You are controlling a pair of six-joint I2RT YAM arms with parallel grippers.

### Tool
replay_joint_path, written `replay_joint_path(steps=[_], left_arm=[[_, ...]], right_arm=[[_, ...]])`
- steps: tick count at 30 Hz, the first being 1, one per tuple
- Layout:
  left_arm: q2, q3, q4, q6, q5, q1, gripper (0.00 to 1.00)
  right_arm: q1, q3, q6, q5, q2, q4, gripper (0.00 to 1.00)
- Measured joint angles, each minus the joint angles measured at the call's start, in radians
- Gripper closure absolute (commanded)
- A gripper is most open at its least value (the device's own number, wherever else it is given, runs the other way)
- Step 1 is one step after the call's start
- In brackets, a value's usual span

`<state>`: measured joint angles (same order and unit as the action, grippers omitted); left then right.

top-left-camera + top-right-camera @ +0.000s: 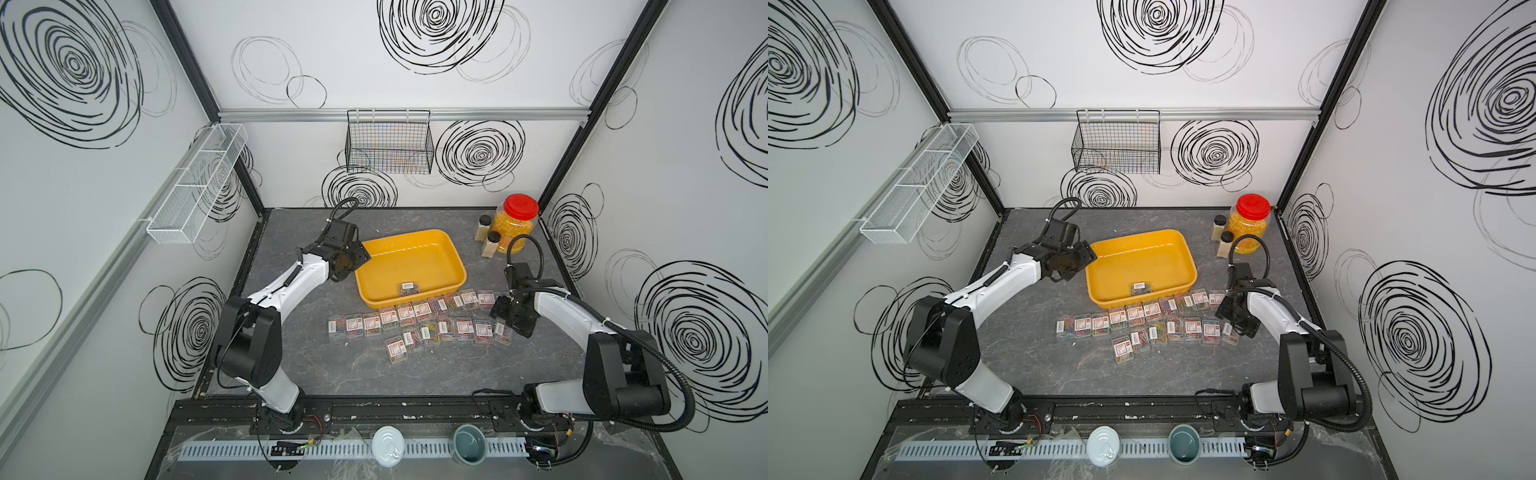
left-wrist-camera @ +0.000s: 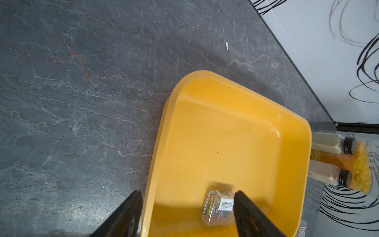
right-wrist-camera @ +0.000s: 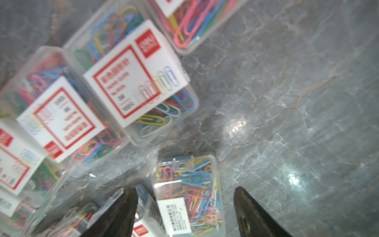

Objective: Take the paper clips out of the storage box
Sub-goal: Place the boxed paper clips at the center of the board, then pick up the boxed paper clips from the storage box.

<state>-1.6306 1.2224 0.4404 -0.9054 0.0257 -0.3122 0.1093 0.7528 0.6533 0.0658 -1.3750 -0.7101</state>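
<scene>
Finding: a robotics laboratory test cell. White wall panels [image 1: 332, 62] printed with black scribble spirals enclose three sides. They are held in black frame posts [image 1: 189, 62] and an aluminium rail [image 1: 291, 115] running across the middle of the frame. Two white-and-black robot arms, the left arm [image 1: 291, 286] and the right arm [image 1: 561, 311], are bolted to a black mounting rail [image 1: 415, 411] along the lower edge. Exposed wiring and a slotted cable duct [image 1: 232, 451] lie beneath it. The dark stone-pattern counter [image 1: 374, 374] carries staged props: identical cases of paper clips [image 1: 422, 309] in rows beside a yellow storage box [image 1: 411, 257].
</scene>
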Motion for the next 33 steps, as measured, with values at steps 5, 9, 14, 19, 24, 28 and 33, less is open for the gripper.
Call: replay_joint_path(steps=[5, 9, 14, 19, 24, 28, 33], left_arm=[[0.006, -0.003, 0.0, 0.005, 0.0, 0.0, 0.25], [0.011, -0.007, 0.003, 0.008, 0.0, 0.0, 0.25], [0.015, -0.007, 0.003, 0.012, -0.002, -0.003, 0.25], [0.015, -0.007, 0.006, 0.028, -0.011, -0.021, 0.25], [0.015, -0.007, 0.007, 0.051, -0.024, -0.046, 0.25], [0.015, 0.001, 0.011, 0.078, -0.039, -0.068, 0.25], [0.015, 0.037, 0.026, 0.137, -0.063, -0.11, 0.24]], right_arm=[[-0.008, -0.032, -0.01, -0.047, 0.043, 0.037, 0.24], [-0.008, -0.034, -0.018, -0.084, 0.066, 0.069, 0.24], [-0.006, -0.048, -0.019, -0.12, 0.081, 0.095, 0.23], [0.002, -0.06, -0.018, -0.156, 0.099, 0.108, 0.23], [0.021, -0.06, -0.016, -0.177, 0.101, 0.117, 0.22], [0.026, -0.06, -0.014, -0.183, 0.117, 0.117, 0.21], [0.026, -0.055, -0.014, -0.19, 0.131, 0.114, 0.2]])
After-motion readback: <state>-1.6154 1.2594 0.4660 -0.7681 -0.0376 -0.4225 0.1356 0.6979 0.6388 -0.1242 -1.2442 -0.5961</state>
